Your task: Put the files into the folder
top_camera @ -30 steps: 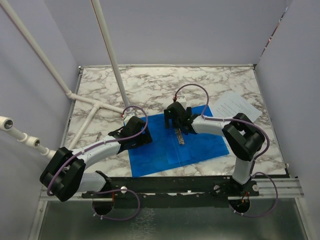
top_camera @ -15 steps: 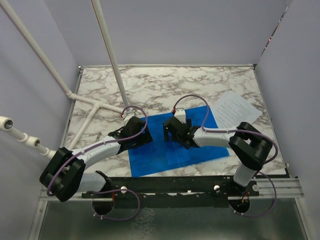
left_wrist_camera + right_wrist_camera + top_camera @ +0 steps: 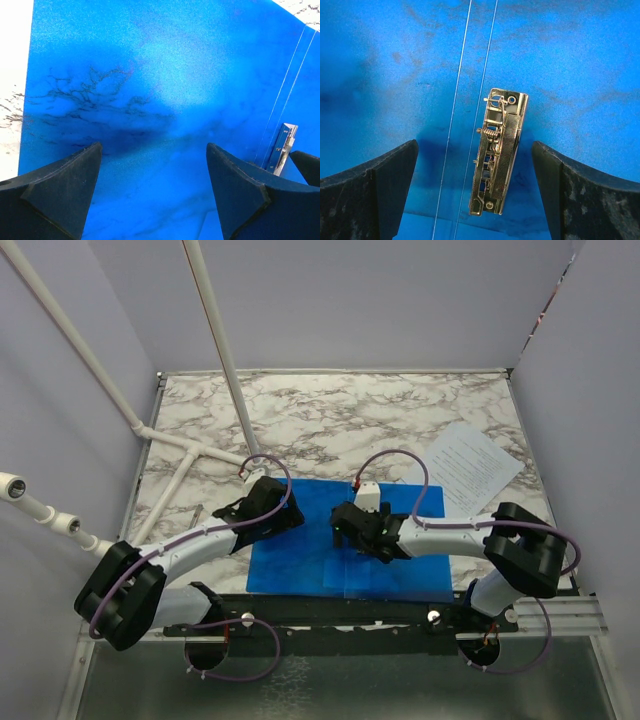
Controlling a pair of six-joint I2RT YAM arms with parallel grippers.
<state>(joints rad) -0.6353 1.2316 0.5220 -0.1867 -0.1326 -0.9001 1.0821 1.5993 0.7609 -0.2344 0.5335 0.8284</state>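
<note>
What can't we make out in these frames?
- Top view: the print on the files is too small to read; neither wrist view shows them.
- Top view: the metal clip, clear in the right wrist view, is hidden under the right arm.
- All views: unclear whether either arm's jaws touch the folder.

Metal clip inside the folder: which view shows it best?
Right wrist view: the metal clip lies centred and sharp on the folder, spring and lever readable. The left wrist view catches it only small, near the right edge. In the top view the right gripper hides it.
</note>
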